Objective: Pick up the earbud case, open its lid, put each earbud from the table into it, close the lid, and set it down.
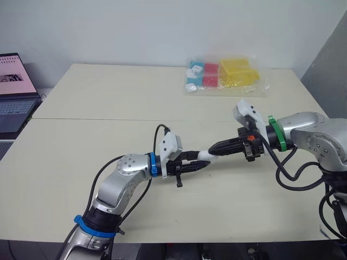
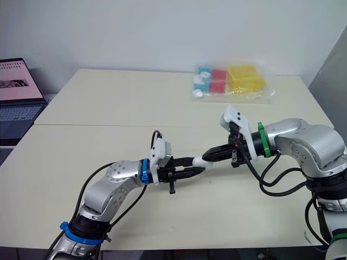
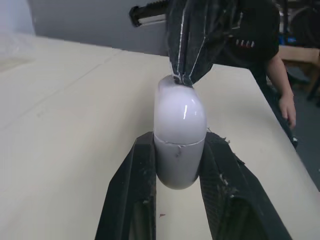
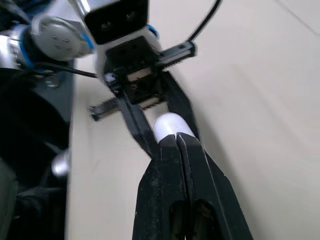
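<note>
The white earbud case (image 3: 179,135) is held above the table's middle, lid to the right, with a thin seam showing around it. My left gripper (image 1: 201,162) is shut on its base half, one black finger (image 3: 135,180) on each side. My right gripper (image 1: 212,149) comes in from the right, shut. Its fingertips (image 4: 176,142) are pressed together and touch the rounded lid end of the case (image 4: 169,125). I cannot tell whether they pinch any of the lid.
A clear bag of coloured blocks (image 1: 225,76) lies at the table's far right. An open laptop (image 1: 13,92) stands off the left edge. A seam (image 1: 108,119) runs across the tabletop. A person's hand (image 3: 287,107) shows beyond the table.
</note>
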Available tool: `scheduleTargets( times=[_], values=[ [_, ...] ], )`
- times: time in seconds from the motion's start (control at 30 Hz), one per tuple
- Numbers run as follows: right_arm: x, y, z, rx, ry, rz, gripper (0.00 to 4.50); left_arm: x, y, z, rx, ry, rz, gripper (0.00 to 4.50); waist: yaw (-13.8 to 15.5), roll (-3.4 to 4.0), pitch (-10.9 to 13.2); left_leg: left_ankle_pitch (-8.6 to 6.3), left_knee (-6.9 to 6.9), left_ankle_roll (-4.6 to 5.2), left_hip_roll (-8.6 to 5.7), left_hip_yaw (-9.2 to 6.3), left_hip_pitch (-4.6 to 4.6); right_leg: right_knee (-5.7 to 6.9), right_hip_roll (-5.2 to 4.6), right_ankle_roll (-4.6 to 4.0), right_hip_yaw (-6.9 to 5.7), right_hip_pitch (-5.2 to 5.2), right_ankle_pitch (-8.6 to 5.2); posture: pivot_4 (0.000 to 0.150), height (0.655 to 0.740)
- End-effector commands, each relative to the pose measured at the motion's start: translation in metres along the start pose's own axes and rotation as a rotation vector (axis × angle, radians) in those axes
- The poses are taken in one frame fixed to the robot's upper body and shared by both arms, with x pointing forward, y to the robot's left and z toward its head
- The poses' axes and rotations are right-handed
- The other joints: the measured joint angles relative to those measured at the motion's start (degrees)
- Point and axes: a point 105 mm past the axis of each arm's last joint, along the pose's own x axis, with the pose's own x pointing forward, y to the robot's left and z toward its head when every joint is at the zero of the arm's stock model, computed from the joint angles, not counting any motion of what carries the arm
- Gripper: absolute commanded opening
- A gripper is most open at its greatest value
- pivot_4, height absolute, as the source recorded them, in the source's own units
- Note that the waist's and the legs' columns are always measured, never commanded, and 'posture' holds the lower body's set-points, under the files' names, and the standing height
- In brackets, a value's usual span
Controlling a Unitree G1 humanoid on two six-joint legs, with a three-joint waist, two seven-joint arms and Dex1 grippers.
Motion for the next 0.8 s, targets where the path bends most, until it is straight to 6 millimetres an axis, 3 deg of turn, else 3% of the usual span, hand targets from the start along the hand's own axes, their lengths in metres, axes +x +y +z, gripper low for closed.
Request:
scheduleTargets(
  times=[0.03,0.17,0.3,0.43,0.57,0.8],
  values=[
    [-0.008,-0.014,0.006,-0.206,-0.047,-0.176,0.00,-0.001,0.007,-0.010,-0.150,0.065,0.017,0.80,0.0,0.00,0.0,0.00,0.00,0.00,0.00,0.01,0.01,0.01,0.00,0.00,-0.01,-0.01,0.00,0.150,0.7378],
    [-0.010,-0.016,-0.004,-0.333,-0.047,-0.252,0.00,-0.001,0.010,-0.022,-0.318,0.139,0.029,0.80,0.0,-0.02,0.0,0.00,0.00,0.00,-0.02,0.02,-0.03,-0.04,0.00,0.03,-0.02,0.00,-0.02,0.150,0.7378],
    [-0.009,0.013,-0.027,-0.293,-0.076,-0.213,0.00,0.001,0.030,-0.039,-0.542,0.201,0.128,0.80,0.3,-0.05,0.0,0.00,0.01,-0.01,-0.05,-0.03,-0.05,-0.08,-0.03,0.10,-0.10,0.05,-0.05,0.150,0.7378],
    [-0.005,0.035,-0.041,-0.367,-0.051,-0.162,0.00,0.002,0.038,-0.041,-0.577,0.224,0.152,0.80,-0.1,-0.05,0.0,0.00,0.00,-0.01,-0.05,-0.09,-0.01,-0.04,-0.03,0.10,0.00,0.03,-0.05,0.150,0.7378],
    [0.001,0.030,-0.052,-0.388,-0.028,-0.182,0.00,-0.001,0.034,-0.046,-0.603,0.272,0.118,0.80,-0.5,-0.06,0.0,0.00,0.02,-0.02,-0.06,-0.07,0.13,0.14,-0.02,0.10,0.02,0.06,-0.04,0.150,0.7378],
    [0.001,0.030,-0.057,-0.335,-0.003,-0.174,0.00,-0.020,0.037,-0.056,-0.541,0.361,0.148,2.93,-0.4,-0.06,0.0,0.01,0.01,-0.03,-0.05,-0.07,0.15,0.23,0.00,0.07,0.00,0.06,-0.05,0.150,0.7378]
  ],
)
